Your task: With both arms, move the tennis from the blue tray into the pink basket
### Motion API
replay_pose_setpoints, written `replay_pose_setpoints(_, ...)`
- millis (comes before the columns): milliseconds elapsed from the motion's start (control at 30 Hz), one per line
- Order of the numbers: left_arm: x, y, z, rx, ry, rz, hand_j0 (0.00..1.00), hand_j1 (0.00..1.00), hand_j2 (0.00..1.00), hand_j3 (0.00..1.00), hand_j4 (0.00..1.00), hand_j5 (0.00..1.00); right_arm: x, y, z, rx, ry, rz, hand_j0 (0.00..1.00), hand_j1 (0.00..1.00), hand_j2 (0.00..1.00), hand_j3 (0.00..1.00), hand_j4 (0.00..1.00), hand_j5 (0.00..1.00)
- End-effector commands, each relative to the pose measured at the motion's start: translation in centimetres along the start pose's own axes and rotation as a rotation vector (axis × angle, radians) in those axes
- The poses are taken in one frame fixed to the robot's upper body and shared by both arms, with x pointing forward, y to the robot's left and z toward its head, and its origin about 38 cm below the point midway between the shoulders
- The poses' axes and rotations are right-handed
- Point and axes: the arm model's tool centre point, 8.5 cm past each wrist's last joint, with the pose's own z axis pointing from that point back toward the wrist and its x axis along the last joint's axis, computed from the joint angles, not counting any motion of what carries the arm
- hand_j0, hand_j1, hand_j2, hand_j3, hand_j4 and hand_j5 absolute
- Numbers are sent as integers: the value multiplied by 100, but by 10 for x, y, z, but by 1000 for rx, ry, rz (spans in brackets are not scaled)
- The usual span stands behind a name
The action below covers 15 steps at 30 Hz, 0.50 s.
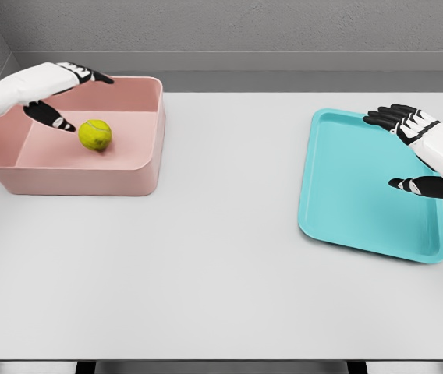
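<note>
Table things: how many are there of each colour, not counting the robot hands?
Yellow-green: 1, the tennis ball, lying inside the basket
Pink: 1, the basket
Blue: 1, the tray
Total: 3 things on the white table

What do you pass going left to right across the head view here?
Left hand, open above the pink basket → tennis ball lying inside the basket → bare table → blue tray, holding nothing → right hand, open over the tray's right side.
</note>
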Motion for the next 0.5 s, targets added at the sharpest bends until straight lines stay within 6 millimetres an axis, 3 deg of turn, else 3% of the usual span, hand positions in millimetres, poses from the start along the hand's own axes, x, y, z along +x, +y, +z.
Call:
replay_pose_setpoints(0,-5,6,10,14,16,3,100,100,100,100,100,100,0,-1,0,-4,0,-5,100,100,100,100,100,100)
replay_pose_setpoints(300,-34,17,67,10,115,-8,100,100,100,100,100,100,0,-1,0,-5,1,-6,100,100,100,100,100,100)
replay_pose_setpoints(467,-24,14,68,-3,85,-24,100,100,100,100,100,100,0,0,0,-3,1,-5,100,100,100,100,100,100)
